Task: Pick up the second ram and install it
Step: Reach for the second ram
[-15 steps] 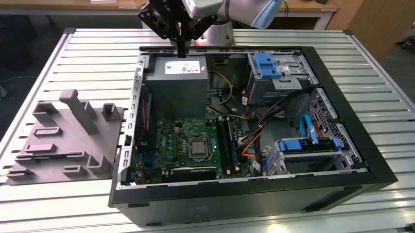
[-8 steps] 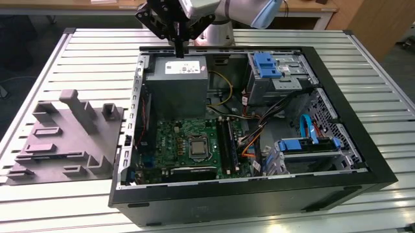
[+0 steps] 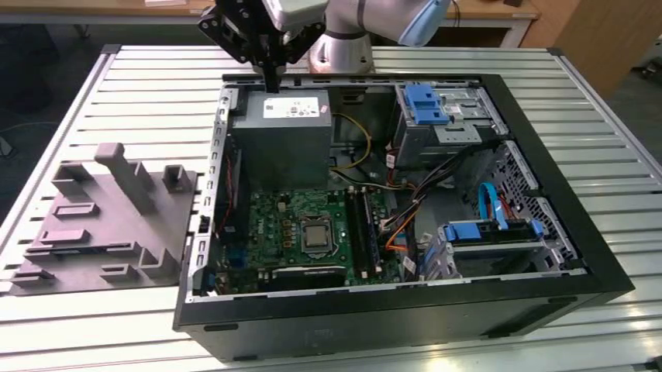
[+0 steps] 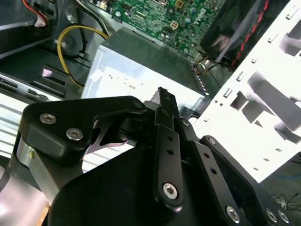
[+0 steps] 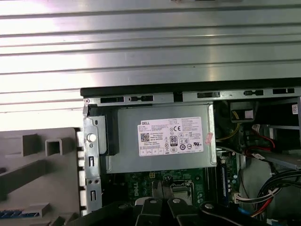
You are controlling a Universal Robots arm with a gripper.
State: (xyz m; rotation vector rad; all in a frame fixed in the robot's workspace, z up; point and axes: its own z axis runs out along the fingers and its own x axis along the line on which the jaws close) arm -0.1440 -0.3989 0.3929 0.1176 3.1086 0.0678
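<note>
Your black hand (image 3: 271,84) hangs fingers-down, fingertips pressed together, over the rear edge of the grey metal box power supply (image 3: 281,136) in the open black computer case (image 3: 414,310). The second ram (image 5: 19,214), seemingly 1 thin blue strip, lies in the grey moulded plastic holder (image 3: 104,225) beside the case on the slatted metal surface (image 3: 155,77).

Ribbed, bright bare metal on the table (image 3: 135,85); dull grey sheet metal (paper label (image 5: 171,137)) on the power supply (image 3: 281,147)

Robotics lab — slatted metal bench (image 3: 135,101), open computer case (image 3: 393,319)
</note>
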